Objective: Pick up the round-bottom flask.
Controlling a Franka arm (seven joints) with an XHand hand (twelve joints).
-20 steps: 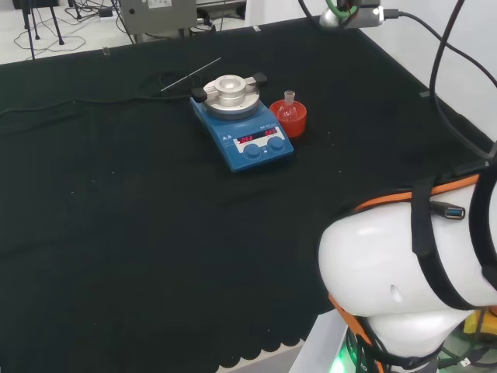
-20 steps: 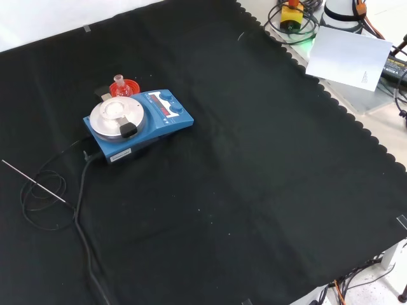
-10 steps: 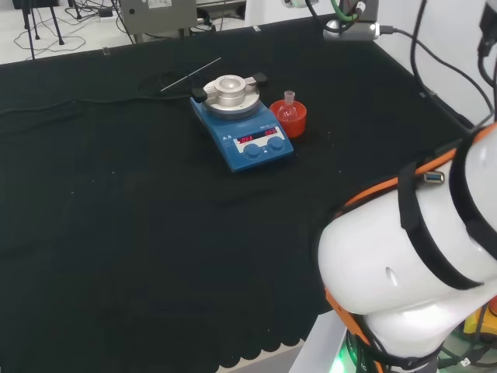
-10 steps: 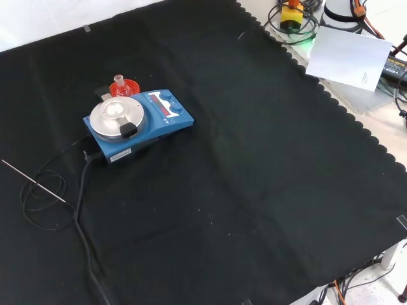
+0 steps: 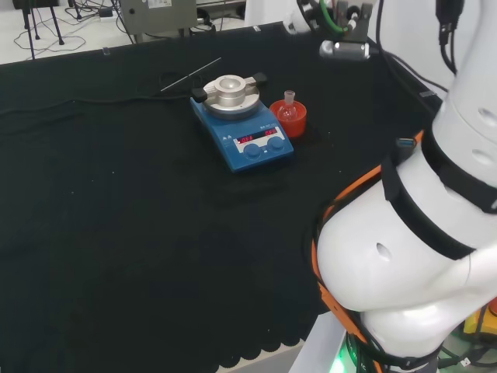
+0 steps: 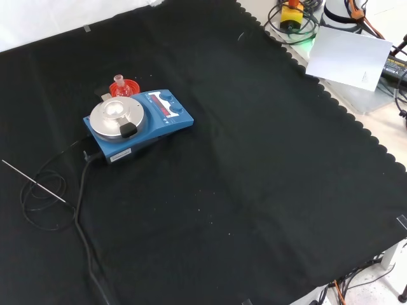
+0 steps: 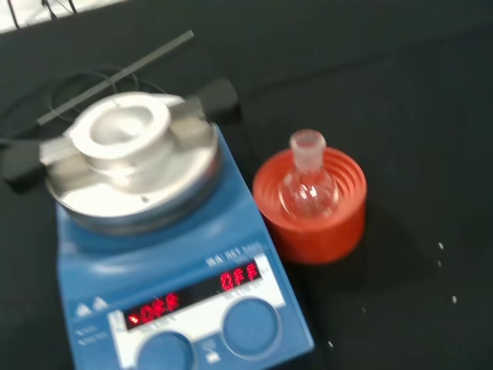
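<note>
The small clear glass round-bottom flask (image 7: 310, 183) sits upright in a red ribbed ring stand (image 7: 312, 208), at 3 o'clock of the blue hotplate stirrer (image 5: 242, 127). Probably light, slippery, fragile (grab the bulb). Can't tell the robot hand's state.

Round-bottom flask (image 7: 309, 185): clear, glossy glass. Stand (image 7: 312, 208): red ribbed ring, matt (plastic or rubber, can't tell). Stirrer hotplate (image 7: 166, 262): smooth blue casing w/ brushed metal top block (image 7: 123, 158). Bench cloth (image 6: 254, 159): black, matt.
</note>
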